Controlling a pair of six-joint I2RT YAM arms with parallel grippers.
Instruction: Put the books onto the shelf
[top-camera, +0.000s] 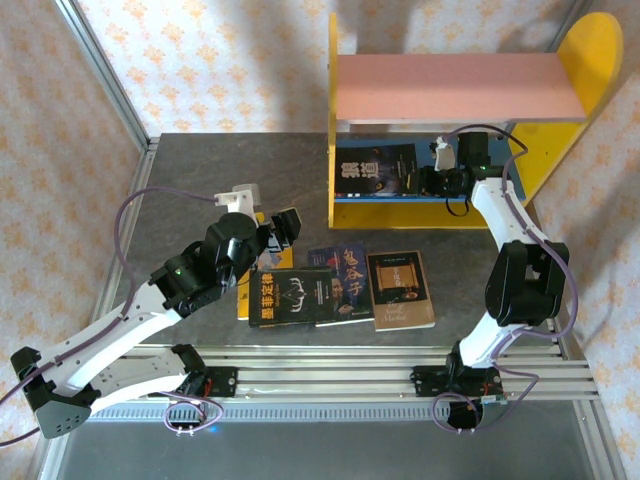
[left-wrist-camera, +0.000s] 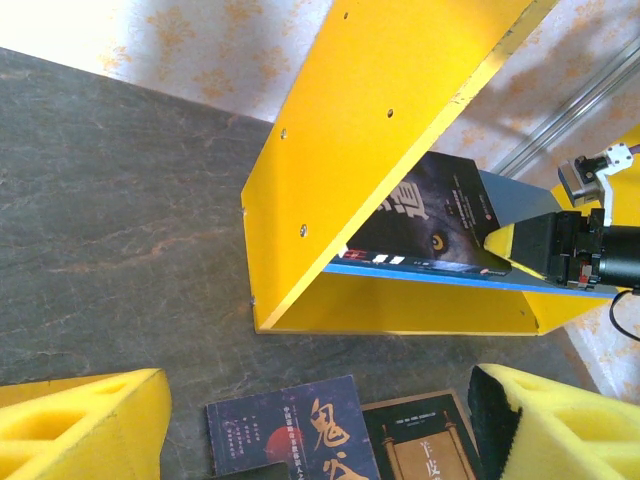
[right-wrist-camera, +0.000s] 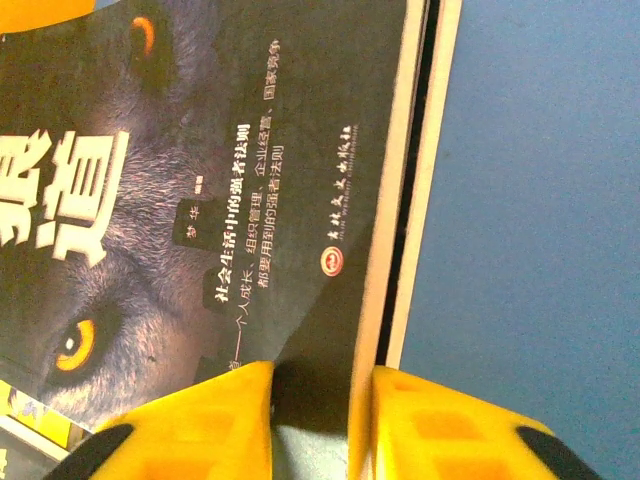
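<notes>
Shelf (top-camera: 333, 120) is standing upright. Loose books (top-camera: 340, 285) are lying flat just in front of the shelf. Wolf-cover book (right-wrist-camera: 200, 200) is sitting on the shelf's blue lower board (right-wrist-camera: 520, 200). Left gripper (left-wrist-camera: 320, 430) is hovering in front of the shelf, fingers spread wide. Right gripper (right-wrist-camera: 320, 420) is straddling the wolf-cover book's edge inside the shelf; can't tell if it's pinching.

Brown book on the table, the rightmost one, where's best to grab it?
Probably its right long edge, coming from the right: the brown book lies flat, that edge borders bare table, while its left edge meets the blue book.
</notes>
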